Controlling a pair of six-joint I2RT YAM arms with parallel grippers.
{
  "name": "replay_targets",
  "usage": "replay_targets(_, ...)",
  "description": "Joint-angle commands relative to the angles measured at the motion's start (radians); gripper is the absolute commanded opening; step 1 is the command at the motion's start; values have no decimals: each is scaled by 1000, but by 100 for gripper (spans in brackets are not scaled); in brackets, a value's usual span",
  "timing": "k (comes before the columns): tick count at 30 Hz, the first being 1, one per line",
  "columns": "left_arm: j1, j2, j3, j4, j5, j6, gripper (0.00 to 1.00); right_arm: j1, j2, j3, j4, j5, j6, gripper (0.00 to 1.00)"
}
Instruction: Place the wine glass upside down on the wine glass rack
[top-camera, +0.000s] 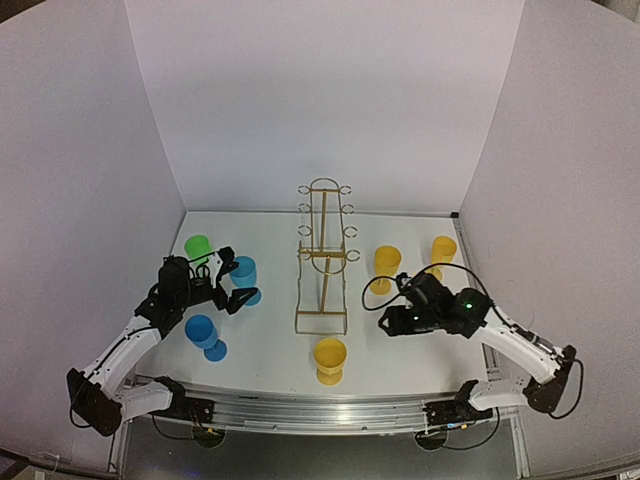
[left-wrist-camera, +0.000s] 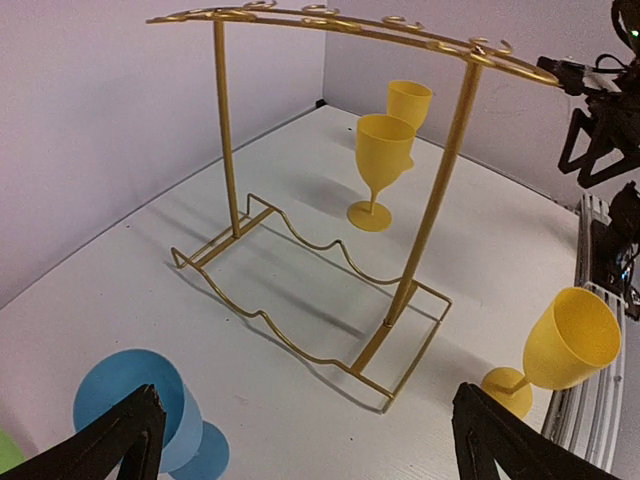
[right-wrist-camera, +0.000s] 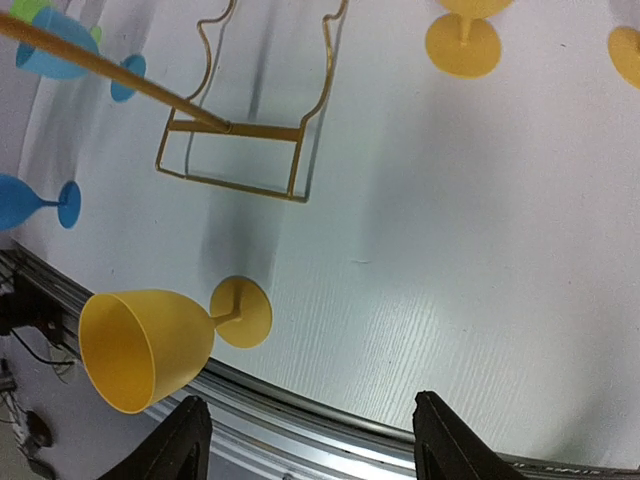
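Top view: wine glass rack (top-camera: 322, 262) upright in the middle of the table (top-camera: 270, 350), with no glass on it. Nearest yellow wine glass (top-camera: 330, 358) upright just in front of the rack, near the front edge. Right gripper (top-camera: 388, 318) low at the rack's right side, holding nothing. Left gripper (top-camera: 238, 278) close by a blue glass (top-camera: 243, 270); around it or only beside it, hard to say. Impossible to tell the intended glass among the several coloured ones.

Left wrist view: left gripper (left-wrist-camera: 308, 420) spread fully, part of a blue glass and bare table in the gap. Blue glass partly hidden behind the left finger. Rack ahead, its ring loops (left-wrist-camera: 500, 45) partly cut off at the top.

Right wrist view: right gripper (right-wrist-camera: 310, 415) apart, gap empty. Yellow wine glass beside the left finger, not between. Only the rack's base and one pole visible; other yellow glasses (right-wrist-camera: 462, 45) reduced to feet at the top edge.

Judged as light, stiff plastic, smooth, probably slippery on the round bowl. Better to take at the thin stem or low on the bowl, leaving the foot free for a loop after turning over.
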Motion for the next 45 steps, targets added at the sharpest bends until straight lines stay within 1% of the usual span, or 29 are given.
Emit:
replay_targets(1,-36,-9,47,-98,43,115,100,169,145,80,97,93,-15,67)
replay_targets(5,-42,-3,46,-81,48,90,100,244,300,158,142,103,-35,71)
replay_targets(8,-42,2,50,-68,54,76,100,248,378,202,146,74,-44,71)
replay_targets(12,-42,0,52,-76,56,93,100,248,408,204,146,35,-55,66)
replay_targets(17,-42,-2,50,-82,34,113,100,261,436,201,144,-6,-78,56)
replay_targets(24,-42,-4,55,-91,15,105,100,263,484,203,143,-18,-91,32)
replay_targets(27,-42,-7,59,-108,18,111,100,263,473,202,143,-10,-93,11)
replay_targets(29,-42,-12,62,-111,20,93,100,264,458,208,143,-19,-93,2)
replay_targets(30,-41,-15,64,-110,19,79,100,264,449,214,143,-28,-96,0)
replay_targets(33,-42,-28,74,-89,-24,-4,100,272,423,264,146,-82,-132,0)
replay_targets(36,-41,-50,102,-54,-101,-121,100,298,401,379,147,-139,-211,0)
replay_targets(41,-26,-97,202,-2,-157,-277,100,303,389,591,178,-213,-295,0)
replay_targets(43,-2,-103,268,21,-206,-311,100,303,397,681,192,-228,-332,0)
replay_targets(45,31,-97,341,48,-283,-335,100,303,409,778,197,-209,-387,0)
